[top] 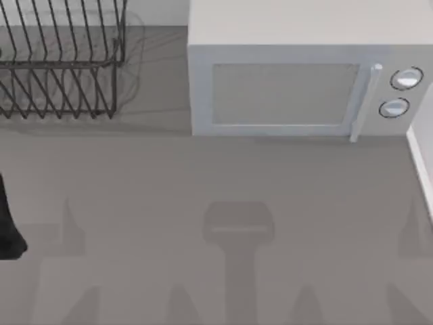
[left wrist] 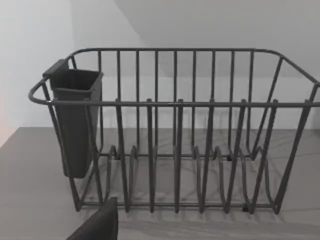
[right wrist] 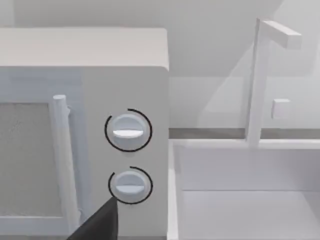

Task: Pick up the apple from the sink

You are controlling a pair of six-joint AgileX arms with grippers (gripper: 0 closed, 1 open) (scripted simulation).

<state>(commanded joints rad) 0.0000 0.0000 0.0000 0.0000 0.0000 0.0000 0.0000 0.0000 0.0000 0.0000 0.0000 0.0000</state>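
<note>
Can't tell my right gripper's (right wrist: 97, 225) state; apple unseen, so reaching into the sink (right wrist: 172, 190) risks clipping the microwave (right wrist: 85, 100).

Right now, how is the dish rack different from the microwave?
The dish rack is dark open wire you can see through; the microwave is a pale closed box. The rack carries a dark cup; the microwave has two round knobs. Both stand at the counter's back.

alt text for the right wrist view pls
A white microwave with a vertical door handle and two round knobs stands beside a white sink with a tall faucet. A dark gripper finger juts in at the lower edge.
</note>
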